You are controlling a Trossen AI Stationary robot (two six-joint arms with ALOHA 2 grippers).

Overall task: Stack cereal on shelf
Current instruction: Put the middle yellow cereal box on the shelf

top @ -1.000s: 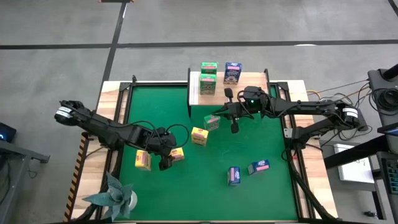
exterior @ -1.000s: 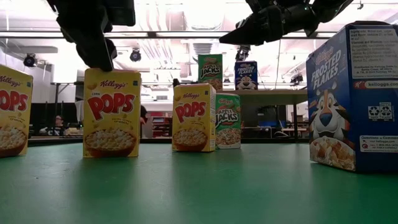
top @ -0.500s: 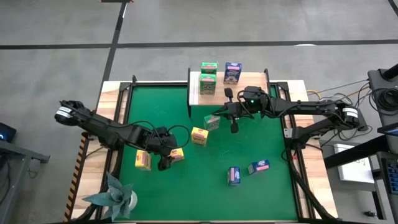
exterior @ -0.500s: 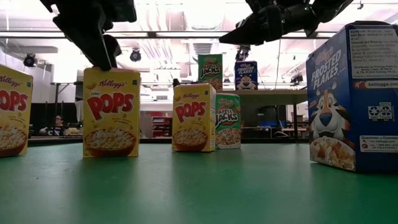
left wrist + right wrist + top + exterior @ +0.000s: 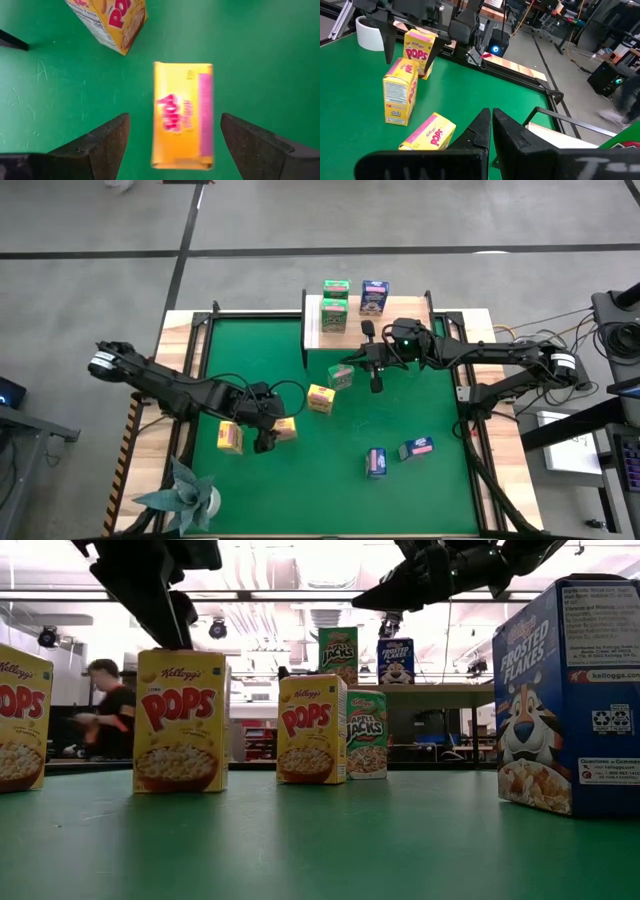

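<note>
Legibly, "Kellogg's POPS" on yellow box (image 5: 180, 720)

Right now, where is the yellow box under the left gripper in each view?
High: yellow box, lower left of centre.
Low: second box from left.
Left wrist: centre, between the fingers.
Right wrist: upright, left of centre.
Landmark: open left gripper above it.

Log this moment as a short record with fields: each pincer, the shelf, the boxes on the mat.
left pincer: open, straddling a yellow Pops box without touching it
right pincer: shut, empty, above the mat near the shelf
shelf: holds two green boxes and one blue box
green mat: three yellow boxes, one green, two blue
</note>
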